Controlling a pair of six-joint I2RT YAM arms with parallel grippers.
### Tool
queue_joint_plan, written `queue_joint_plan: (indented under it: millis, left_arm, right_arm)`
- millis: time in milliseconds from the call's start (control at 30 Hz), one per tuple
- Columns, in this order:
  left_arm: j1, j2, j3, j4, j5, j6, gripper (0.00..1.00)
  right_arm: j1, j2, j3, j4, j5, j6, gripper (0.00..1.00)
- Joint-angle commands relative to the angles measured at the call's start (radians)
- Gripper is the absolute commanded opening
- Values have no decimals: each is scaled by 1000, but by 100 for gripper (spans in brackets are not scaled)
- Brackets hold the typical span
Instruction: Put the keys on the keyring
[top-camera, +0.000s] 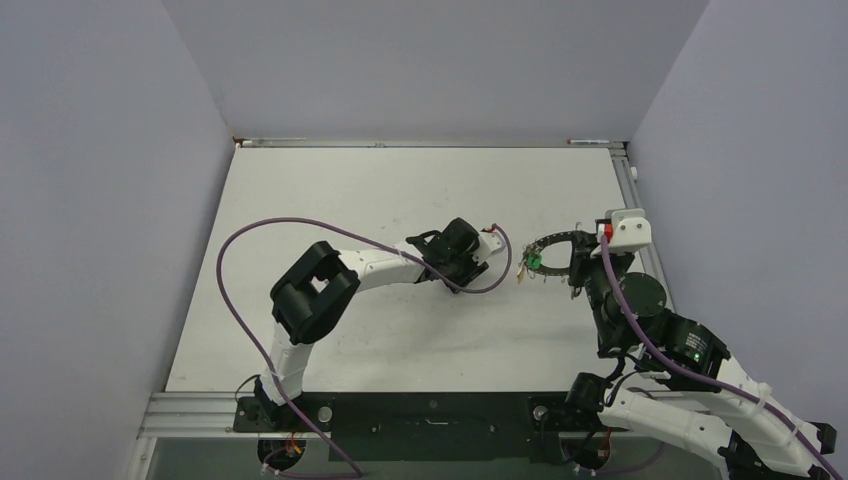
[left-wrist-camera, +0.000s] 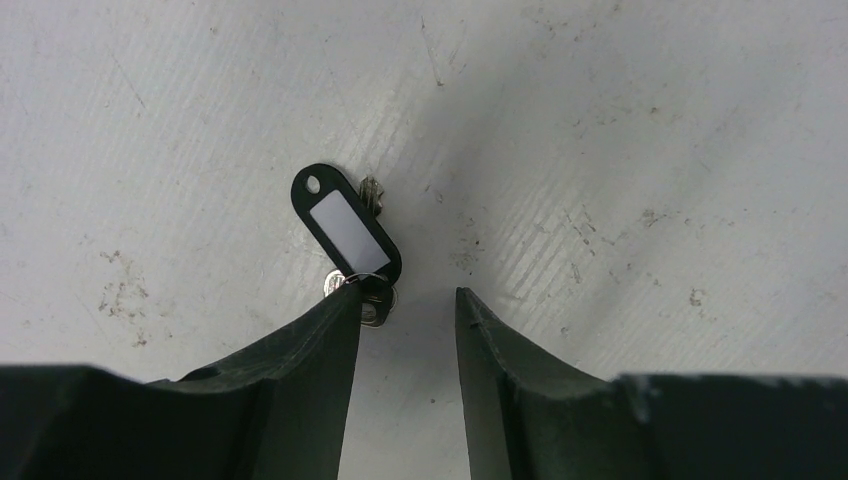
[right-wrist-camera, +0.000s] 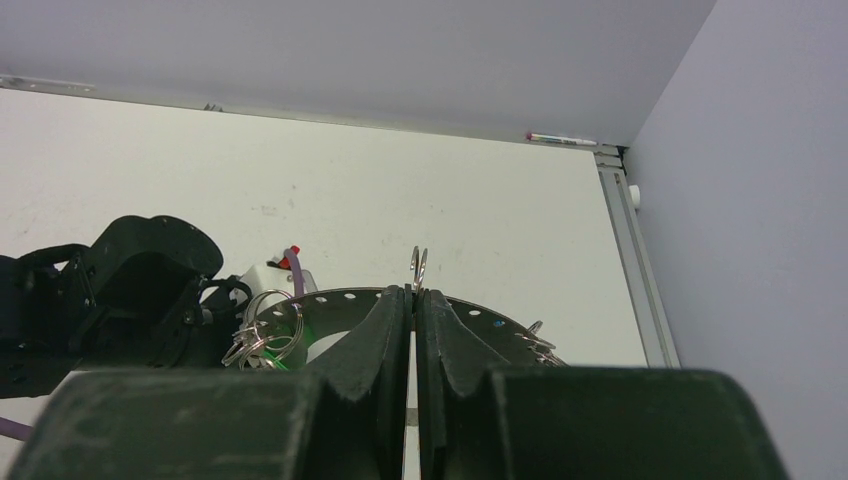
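Note:
A key with a black oval tag (left-wrist-camera: 345, 228) lies flat on the white table. My left gripper (left-wrist-camera: 408, 295) is open just above it, and its left fingertip (left-wrist-camera: 345, 300) overlaps the key's split ring. In the top view the left gripper (top-camera: 458, 252) hides this key. My right gripper (right-wrist-camera: 413, 293) is shut on the rim of the grey keyring (right-wrist-camera: 340, 300) and holds it up roughly flat. The keyring (top-camera: 550, 241) shows right of centre, beside the right gripper (top-camera: 577, 262). A green-tagged key (top-camera: 535, 262) hangs from its left side on split rings (right-wrist-camera: 262, 330).
A purple cable (top-camera: 230, 250) loops over the table to the left of the left arm. An aluminium rail (top-camera: 640, 215) runs along the table's right edge, and a pen (top-camera: 590, 141) lies at the back right edge. Grey walls close in three sides.

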Motion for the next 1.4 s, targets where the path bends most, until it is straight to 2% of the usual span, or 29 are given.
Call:
queue_joint_plan:
  millis: [0,833,1067,1367]
  left_arm:
    - [5,-14,38,25,18,3,38]
    - [55,-101,60,-30,125,46,46]
    - [78,-45,105,-52,144,67,46]
    - [103,16,152,-99,220,87,39]
  right_arm:
    - [3,11,6,24,-7,10,5]
    - [3,21,2,32,-18,10,5]
    - [4,22,-1,35,-21,10,5]
    - [3,26,0,32,-21,9,5]
